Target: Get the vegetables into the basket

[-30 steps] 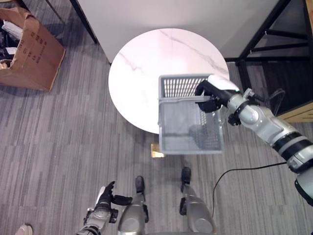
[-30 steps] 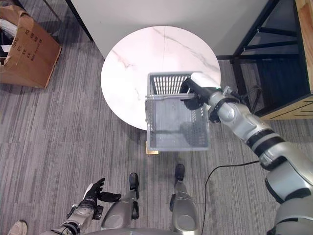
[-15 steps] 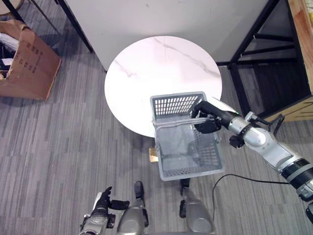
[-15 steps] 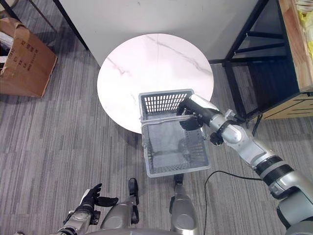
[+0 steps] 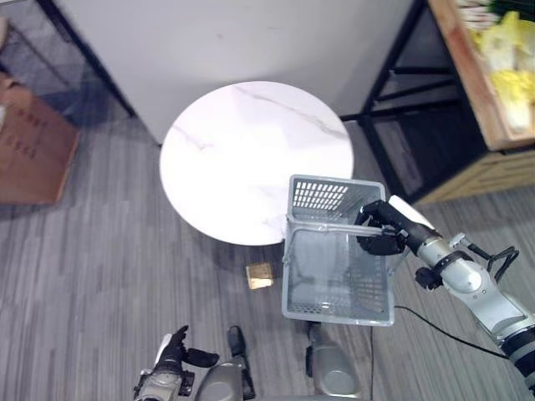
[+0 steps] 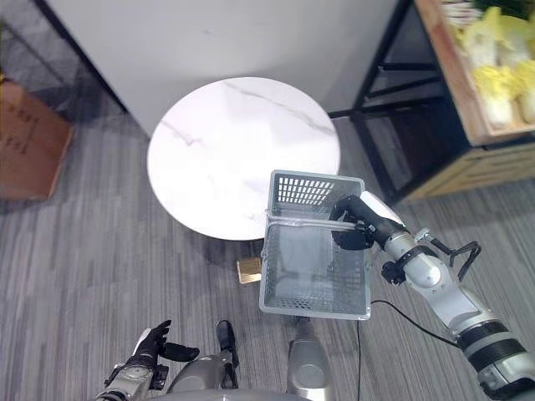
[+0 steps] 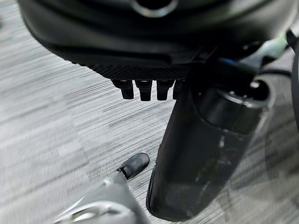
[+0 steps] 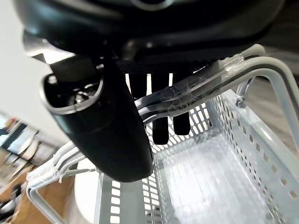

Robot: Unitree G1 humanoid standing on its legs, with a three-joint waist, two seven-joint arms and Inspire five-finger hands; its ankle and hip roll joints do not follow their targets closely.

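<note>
Worktop: a round white marble worktop is seen on a grey wood-grain floor, with a pale wall panel behind it.
Basket: a grey plastic mesh basket is held off the worktop's right front edge, over the floor; nothing can be seen inside it.
Right hand: the right hand is clenched round the basket's plastic handles, at the basket's right rim.
Left hand: the left hand is held low, well in front of the worktop, fingers relaxed and grasping nothing.
Vegetables: yellow-green leafy vegetables lie in a wooden crate well to the right of the worktop, behind it.
Rack: a black metal rack stands between worktop and crate.
Box: a cardboard box sits on the floor left of the worktop.
Block: a small tan block lies on the floor by the worktop's front edge.
</note>
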